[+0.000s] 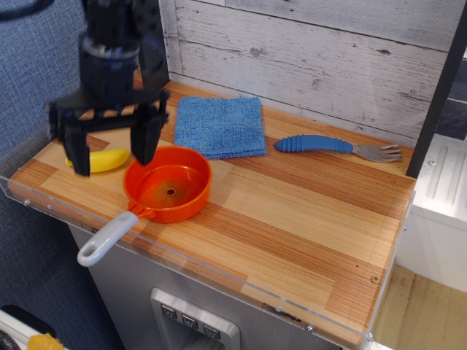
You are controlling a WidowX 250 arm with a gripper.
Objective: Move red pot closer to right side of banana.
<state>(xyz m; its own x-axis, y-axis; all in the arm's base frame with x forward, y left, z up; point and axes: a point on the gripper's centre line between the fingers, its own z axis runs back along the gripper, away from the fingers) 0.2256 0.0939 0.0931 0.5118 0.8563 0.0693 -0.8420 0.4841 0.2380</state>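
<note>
The red pot [169, 185] sits on the wooden table near its front left, with its light grey handle [106, 238] pointing over the front edge. The yellow banana [106, 160] lies just left of the pot, partly hidden behind my fingers. My gripper [111, 152] hangs above the banana and the pot's left rim. It is open and empty, with one finger [79, 149] left of the banana and the other [143, 140] over the pot's rim.
A folded blue cloth [220, 126] lies at the back of the table. A blue-handled spork [336, 146] lies to its right. A wood-plank wall stands behind. A clear plastic lip runs along the table's front edge [219, 271].
</note>
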